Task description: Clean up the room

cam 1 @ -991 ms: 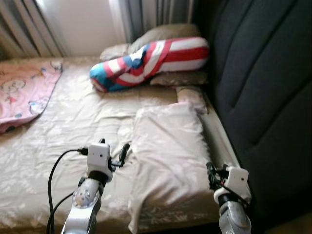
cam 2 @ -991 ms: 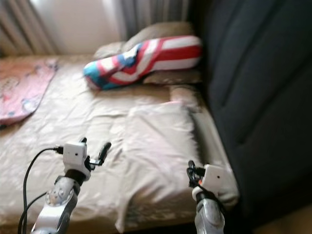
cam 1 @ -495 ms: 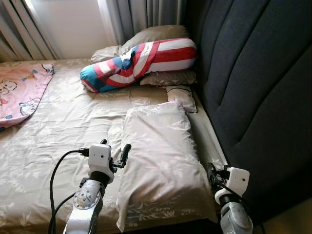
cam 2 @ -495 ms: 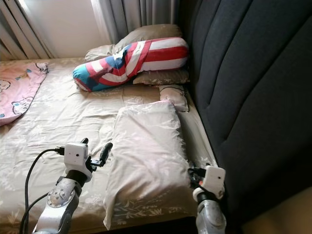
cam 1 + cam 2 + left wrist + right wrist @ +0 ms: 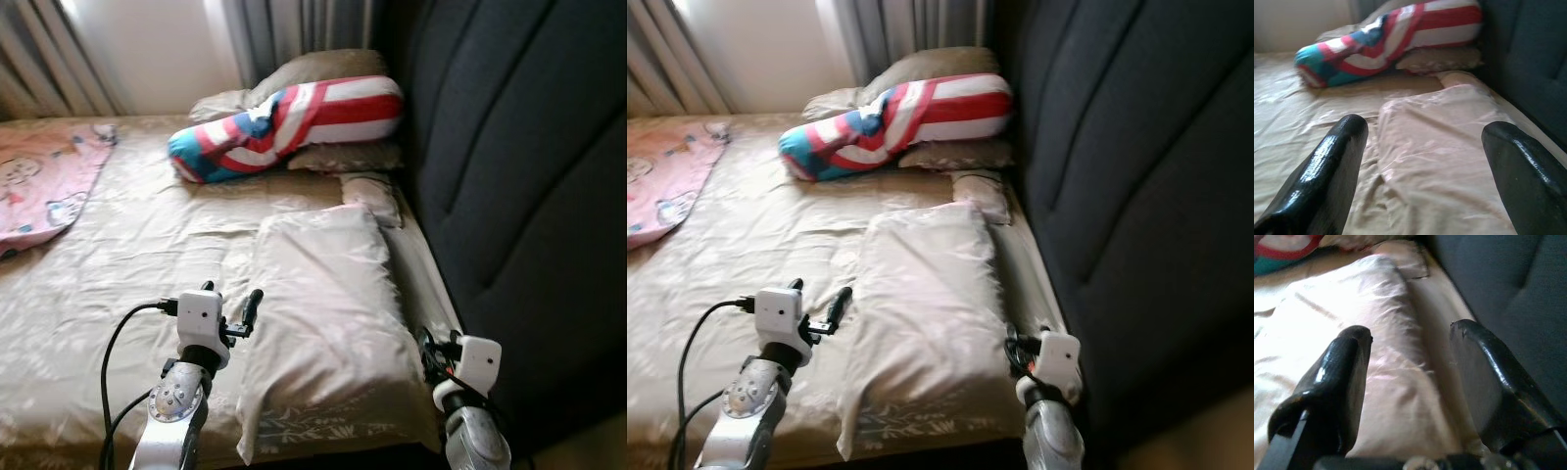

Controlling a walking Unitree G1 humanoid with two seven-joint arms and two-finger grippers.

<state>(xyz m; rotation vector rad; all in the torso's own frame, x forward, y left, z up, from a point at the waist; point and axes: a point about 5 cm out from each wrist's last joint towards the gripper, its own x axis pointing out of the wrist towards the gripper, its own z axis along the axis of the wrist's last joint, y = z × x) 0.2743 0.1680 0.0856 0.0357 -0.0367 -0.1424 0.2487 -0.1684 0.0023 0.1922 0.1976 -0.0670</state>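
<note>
Left wrist view: left tool point(image 5: 1420, 161) (fingers apart, like the right tool point(image 5: 1410, 382)) faces a rumpled satiny pillow point(image 5: 1444, 142).

Ahead of my fingers stretches a bed point(image 5: 118, 255) under a beige, leaf-patterned sheet, creased and gleaming where daylight strikes it. Off to my right, running alongside the mattress, rises a tall dark padded headboard point(image 5: 529, 166) with curved stitched panels. Far beyond my fingertips, grey curtains point(image 5: 304, 29) hang in folds, and beside them a pale bright wall point(image 5: 157, 49) glows with light. More curtain folds point(image 5: 39, 59) hang at the far left. Past my right side, low down, a strip of tan floor point(image 5: 598, 446) shows.
</note>
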